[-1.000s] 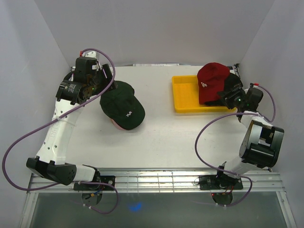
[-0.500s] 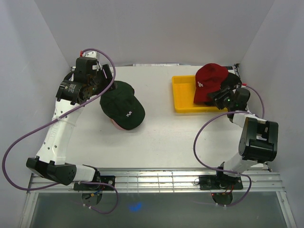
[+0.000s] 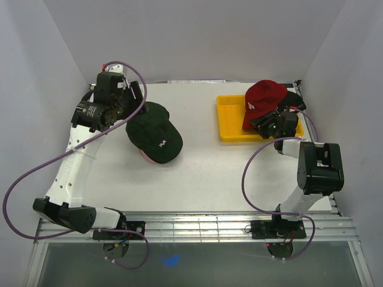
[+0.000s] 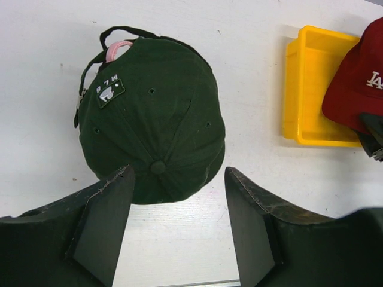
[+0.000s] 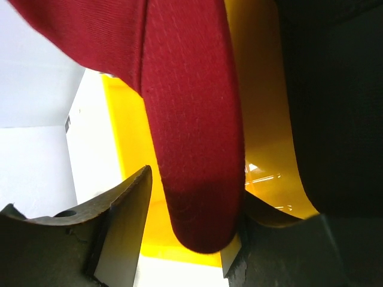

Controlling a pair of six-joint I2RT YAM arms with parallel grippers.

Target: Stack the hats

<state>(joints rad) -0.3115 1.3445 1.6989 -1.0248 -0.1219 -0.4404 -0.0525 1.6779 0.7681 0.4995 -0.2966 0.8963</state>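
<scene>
A dark cap (image 3: 154, 133) with a white logo lies on the table's left half, on top of a pink cap (image 3: 145, 155) whose edge peeks out. In the left wrist view the dark cap (image 4: 152, 119) shows its crown button, with a pink strap (image 4: 119, 48) at its back. My left gripper (image 4: 179, 172) hovers open by that cap's rim, holding nothing. A red cap (image 3: 263, 95) rests in the yellow tray (image 3: 230, 119), over a black cap (image 3: 293, 98). My right gripper (image 5: 191, 209) stands open around the red cap's brim (image 5: 191, 119). The brim touches one finger and a narrow gap shows at the other.
The yellow tray (image 4: 308, 84) sits at the back right, close to the right wall. White walls enclose the table on three sides. The left arm (image 3: 78, 155) reaches along the left wall and the right arm (image 3: 317, 167) stands near the right one.
My right gripper has moved left along the tray onto the red cap's brim, and the red cap has shifted slightly left. The left arm and the dark cap have not moved.
</scene>
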